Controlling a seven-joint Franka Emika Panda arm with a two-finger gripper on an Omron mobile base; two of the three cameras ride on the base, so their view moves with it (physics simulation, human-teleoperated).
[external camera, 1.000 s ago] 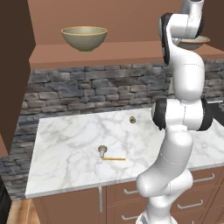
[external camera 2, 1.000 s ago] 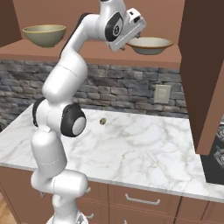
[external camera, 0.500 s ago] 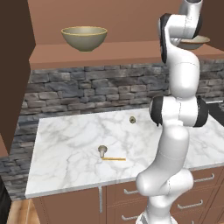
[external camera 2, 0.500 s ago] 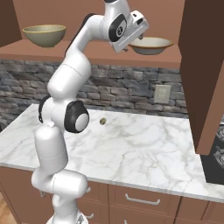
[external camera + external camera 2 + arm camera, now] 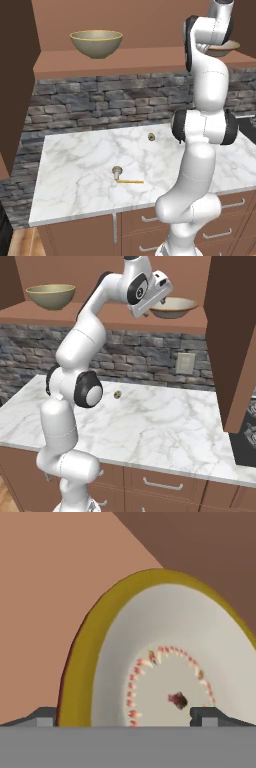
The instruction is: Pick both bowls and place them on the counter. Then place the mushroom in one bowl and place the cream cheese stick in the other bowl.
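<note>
Arm reached up to the brown wooden shelf (image 5: 105, 318) at the top of the frame, gripper (image 5: 150, 308) at the shallow beige bowl (image 5: 175, 306) in the upper right of the right base view. In the hand view the two fingertips (image 5: 204, 714) stood apart at the bottom edge, straddling the bowl's yellow rim (image 5: 82, 662), one outside on the left, one over the pale inside with its ring of small red-orange marks; could not tell whether either touched the rim. Same bowl peeked out behind the arm at the upper right of the left base view (image 5: 227, 47). Deep olive-tan bowl (image 5: 96, 43) sat on the shelf, upper left, well apart from the other. On the white marble counter (image 5: 80, 170) lower center of the left base view: mushroom (image 5: 116, 171) upright, with the yellow-orange cream cheese stick (image 5: 130, 181) lying just beside it to the lower right. Small dark round knob (image 5: 151, 136) further back on the counter near the stone backsplash (image 5: 100, 100), also seen mid-frame in the right base view (image 5: 117, 394).
</note>
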